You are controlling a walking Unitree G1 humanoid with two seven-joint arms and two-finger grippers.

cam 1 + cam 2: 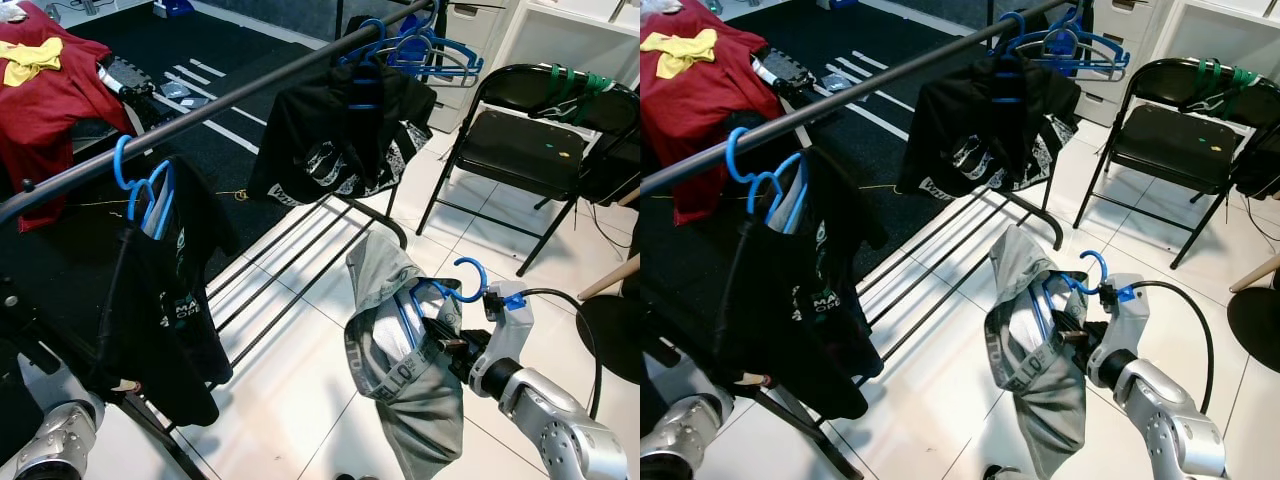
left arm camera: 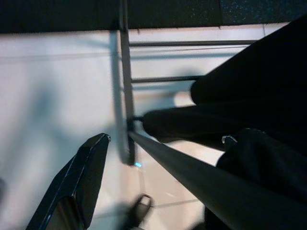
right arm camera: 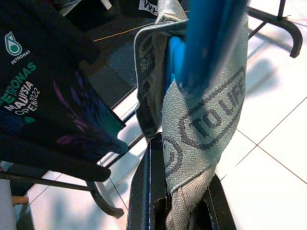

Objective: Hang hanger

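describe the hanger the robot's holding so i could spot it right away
Start at the black clothes rail running across the scene, then drop to the white tiles at its right. There the right gripper holds a blue hanger carrying a grey garment; every other hanger already hangs on the rail.

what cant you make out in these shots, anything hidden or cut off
- Blue hanger: only its hook and part of the frame show; the grey garment wraps the rest in both eye views.
- Right gripper: its fingers are partly hidden by that garment in the right wrist view.
- Left gripper: both fingers show in the dark left wrist view, cut off by the edge but standing wide open.
- Clothes rail: both ends run out of frame.
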